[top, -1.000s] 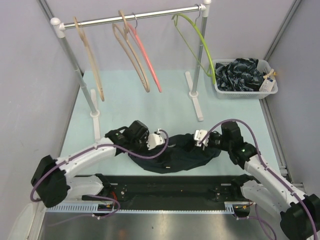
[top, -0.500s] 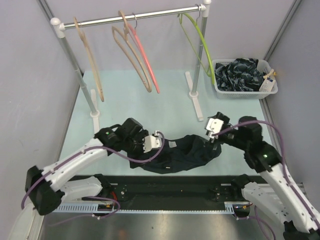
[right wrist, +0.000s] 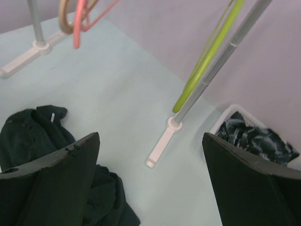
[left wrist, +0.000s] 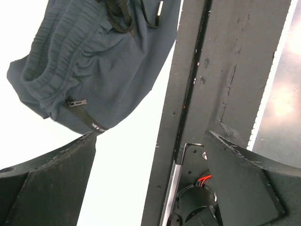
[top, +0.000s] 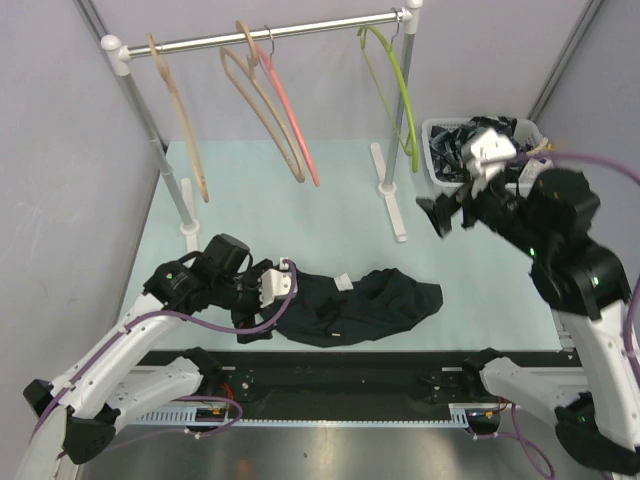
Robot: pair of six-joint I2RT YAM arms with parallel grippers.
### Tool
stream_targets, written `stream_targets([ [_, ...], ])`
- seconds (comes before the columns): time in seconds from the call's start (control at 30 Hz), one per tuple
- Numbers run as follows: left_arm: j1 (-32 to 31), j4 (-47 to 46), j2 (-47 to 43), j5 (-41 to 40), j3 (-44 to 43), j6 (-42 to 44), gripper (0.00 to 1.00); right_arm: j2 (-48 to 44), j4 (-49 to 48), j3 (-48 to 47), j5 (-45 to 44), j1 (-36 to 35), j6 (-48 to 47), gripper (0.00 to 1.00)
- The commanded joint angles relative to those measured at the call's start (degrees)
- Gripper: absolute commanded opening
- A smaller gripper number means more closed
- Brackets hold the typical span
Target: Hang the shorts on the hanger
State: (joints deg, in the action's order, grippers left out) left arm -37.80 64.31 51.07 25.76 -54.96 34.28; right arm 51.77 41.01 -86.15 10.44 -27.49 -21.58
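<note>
**A:** What do we label first, going by size?

**B:** The table [top: 330, 215], pale teal, which carries everything. On its far half stands the rack [top: 270, 33], a metal rail on two white-footed posts.

**A:** And the arms?

**B:** We mark the left gripper [left wrist: 151, 133] raised above the table's near edge, just beside the left end of the shorts [top: 360, 308]. Its fingers are spread wide with nothing between them. The right gripper [right wrist: 150, 135] is raised well above the table, in front of the basket [top: 434, 140] in the top view. Its fingers also stand apart and empty.

**A:** Where do we place the shorts?

**B:** They lie crumpled on the table near its front edge, between the two arms and held by neither. In the left wrist view the waistband end lies up and left of the fingers, apart from them. It is just beside the black base strip [left wrist: 221, 70].

**A:** And the hanger?

**B:** The hanger [top: 407, 105], lime green, hangs by its hook at the rail's right end, next to the right post and well apart from the shorts. To its left we note a pink hanger [top: 290, 110] and wooden hangers [top: 180, 120].

**A:** What are the smallest items?

**B:** Patterned cloth [right wrist: 256, 136] fills the basket. On the shorts we see a white label [top: 345, 283], a black drawstring [left wrist: 120, 19] and a zip pull [left wrist: 75, 101].
</note>
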Motion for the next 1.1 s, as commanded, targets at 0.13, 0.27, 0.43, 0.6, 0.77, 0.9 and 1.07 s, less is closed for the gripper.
stream_targets([
  [0.13,3.8,-1.2,-4.5,1.7,0.7,1.8,1.0,26.8,9.4,-29.9,-2.9,5.8,16.4,1.0],
  [0.27,4.5,-2.5,-6.4,1.5,2.4,2.3,1.0,33.3,9.3,-35.5,-7.3,7.3,17.2,1.0],
  [0.43,4.5,-3.1,-6.9,1.6,3.0,2.6,1.0,38.5,8.6,-37.8,-7.7,6.8,17.6,0.95],
  [0.6,4.5,-4.0,-7.7,1.0,4.2,2.5,1.0,41.7,8.2,-37.5,-7.1,6.7,18.3,0.64],
  [0.77,4.5,-4.5,-7.9,0.5,4.9,2.6,1.0,43.0,8.1,-37.8,-7.1,6.7,17.6,0.41],
  [0.9,4.5,-4.5,-7.2,0.8,4.8,2.9,1.0,44.0,7.9,-38.3,-7.2,6.7,16.9,0.21],
  [1.07,4.5,-5.3,-7.2,0.3,5.3,2.9,1.0,43.1,7.1,-38.3,-6.2,6.9,16.9,0.0],
])
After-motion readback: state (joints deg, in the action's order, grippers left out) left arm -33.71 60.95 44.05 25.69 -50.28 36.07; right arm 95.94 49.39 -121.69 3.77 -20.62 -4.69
